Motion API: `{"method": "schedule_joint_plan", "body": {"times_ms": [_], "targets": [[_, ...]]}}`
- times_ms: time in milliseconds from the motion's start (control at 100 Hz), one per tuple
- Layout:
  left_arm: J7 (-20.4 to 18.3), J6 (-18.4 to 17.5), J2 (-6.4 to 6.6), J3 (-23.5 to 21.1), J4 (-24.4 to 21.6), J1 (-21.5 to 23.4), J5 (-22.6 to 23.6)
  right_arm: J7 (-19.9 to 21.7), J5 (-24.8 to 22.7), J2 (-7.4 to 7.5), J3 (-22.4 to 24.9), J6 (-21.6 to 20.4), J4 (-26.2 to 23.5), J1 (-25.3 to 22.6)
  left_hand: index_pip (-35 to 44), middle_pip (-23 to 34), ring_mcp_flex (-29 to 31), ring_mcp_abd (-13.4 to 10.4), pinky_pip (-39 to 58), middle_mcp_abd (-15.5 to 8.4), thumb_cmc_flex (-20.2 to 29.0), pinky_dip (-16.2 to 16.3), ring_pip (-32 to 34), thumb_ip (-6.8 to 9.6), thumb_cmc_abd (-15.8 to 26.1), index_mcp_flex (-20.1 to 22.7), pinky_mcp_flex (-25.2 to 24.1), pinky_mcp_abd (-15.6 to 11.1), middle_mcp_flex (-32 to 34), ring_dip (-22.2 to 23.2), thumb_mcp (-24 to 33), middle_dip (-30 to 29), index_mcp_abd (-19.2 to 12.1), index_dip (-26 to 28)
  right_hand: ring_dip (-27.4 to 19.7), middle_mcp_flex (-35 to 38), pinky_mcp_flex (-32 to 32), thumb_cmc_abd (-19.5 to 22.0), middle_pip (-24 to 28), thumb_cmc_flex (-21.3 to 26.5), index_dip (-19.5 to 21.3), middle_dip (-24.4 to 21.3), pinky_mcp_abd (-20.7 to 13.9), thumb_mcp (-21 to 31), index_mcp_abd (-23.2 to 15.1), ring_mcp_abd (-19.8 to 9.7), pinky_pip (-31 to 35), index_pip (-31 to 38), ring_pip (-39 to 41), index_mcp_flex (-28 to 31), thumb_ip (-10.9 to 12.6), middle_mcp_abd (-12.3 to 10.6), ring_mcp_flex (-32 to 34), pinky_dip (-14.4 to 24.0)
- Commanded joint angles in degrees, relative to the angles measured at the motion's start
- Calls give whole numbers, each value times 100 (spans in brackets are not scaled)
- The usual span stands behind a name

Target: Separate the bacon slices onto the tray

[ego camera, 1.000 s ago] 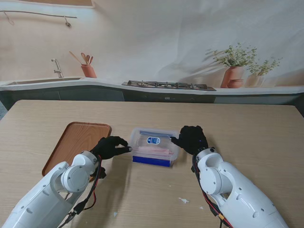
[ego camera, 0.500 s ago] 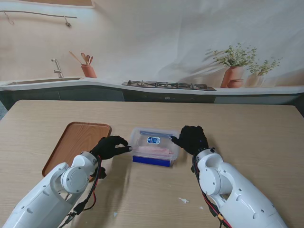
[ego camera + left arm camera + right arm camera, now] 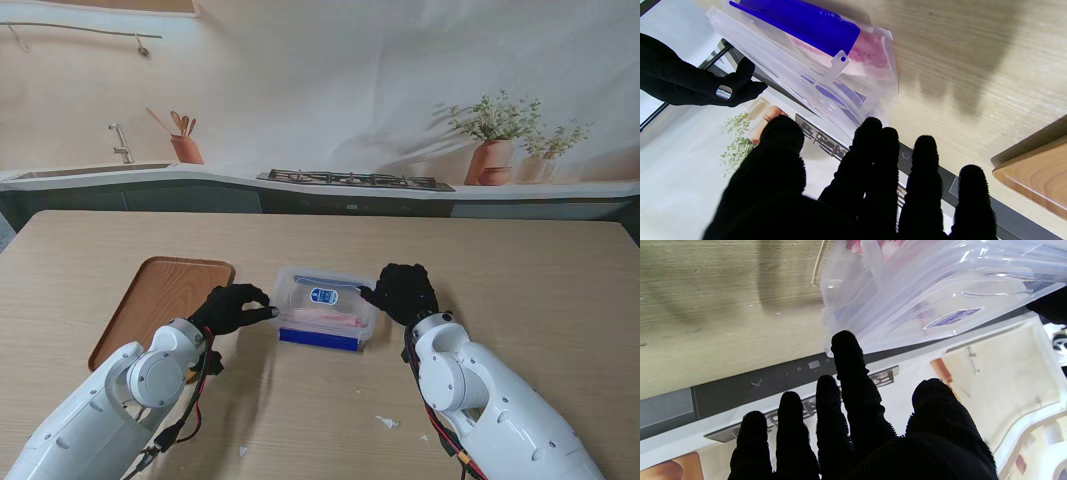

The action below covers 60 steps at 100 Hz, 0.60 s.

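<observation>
A clear plastic box with a labelled lid and blue clips stands in the middle of the table, pink bacon showing through its wall. My left hand is at the box's left side, fingers apart, index tip close to the wall. My right hand is at the right side, a fingertip touching the lid's edge. Neither hand grips anything. The left wrist view shows the box, the bacon and a blue clip beyond my spread fingers. The right wrist view shows the box by my index finger.
A bare wooden tray lies left of the box, right beside my left hand; its corner shows in the left wrist view. Small white scraps lie on the table nearer to me. A counter with a hob runs behind the table.
</observation>
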Motion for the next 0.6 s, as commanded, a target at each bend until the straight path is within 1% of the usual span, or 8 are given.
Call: {"method": "schedule_joint_plan", "body": {"times_ms": [0,260,590], "targets": [[-67,-31,-61,16,-59,9,-15,59,-19,-47,-14,-19,-23,-24,-89,-59,-163,-127,-188,-354,194,72,-86,152,231,-196,-56,-53,-148,-72,-94,-57,-606,-91,-10,27,2,165,-7,249,-2,2,84,-82,-210,118,88,-42,6,-76,398,153,80,116],[-93,-6,-59,29,-73,15,-33,55,27,-58,-10,59,-12,-32,-93,-69,-173,-135,-223,-370,192,78,-101,150,232,-201,-58,-57,-165,-87,-104,-74,-616,-96,-9,26,1,156,1,264,7,3,84,-76,-184,123,84,-29,8,-65,401,150,80,110],[-30,-114,-74,8,-78,28,-78,24,320,-108,58,27,-139,-101,-87,-81,-184,-156,-251,-389,191,88,-125,152,237,-222,-62,-61,-194,-108,-105,-94,-633,-96,-9,46,48,155,1,260,4,2,89,-78,-204,127,95,-31,8,-69,400,144,98,104]]}}
